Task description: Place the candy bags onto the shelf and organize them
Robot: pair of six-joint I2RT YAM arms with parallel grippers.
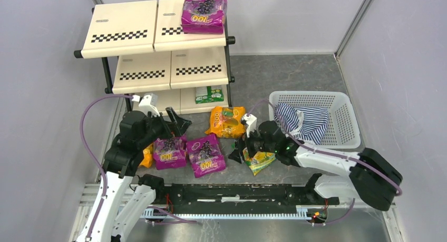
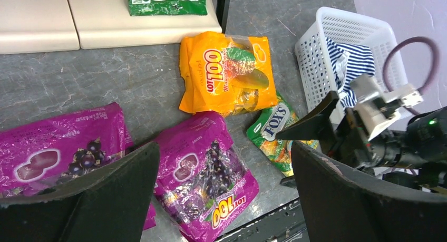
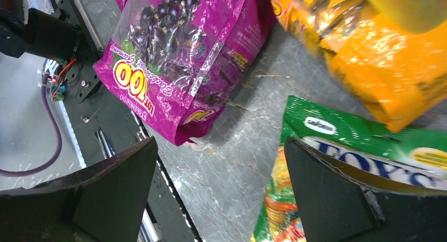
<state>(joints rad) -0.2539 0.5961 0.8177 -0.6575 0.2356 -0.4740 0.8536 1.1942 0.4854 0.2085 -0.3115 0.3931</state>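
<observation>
The shelf point(image 1: 132, 39) stands at the back left. One purple candy bag point(image 1: 204, 10) lies on its top tier and a green one point(image 1: 209, 94) on the bottom tier. On the floor lie two purple bags point(image 1: 169, 151) point(image 1: 206, 155), an orange bag point(image 1: 226, 121) and a green fruit-printed bag point(image 1: 258, 160). My left gripper point(image 2: 224, 194) is open above the right purple bag point(image 2: 203, 173), holding nothing. My right gripper point(image 3: 221, 194) is open low over the floor, one finger over the green bag point(image 3: 358, 142), the purple bag point(image 3: 179, 57) just ahead.
A white mesh basket point(image 1: 342, 126) holding a blue-white striped cloth point(image 1: 303, 121) stands at the right. A small orange pouch point(image 1: 147, 155) peeks out beside the left purple bag. Grey walls close both sides, and the black base rail point(image 1: 237, 192) runs along the near edge.
</observation>
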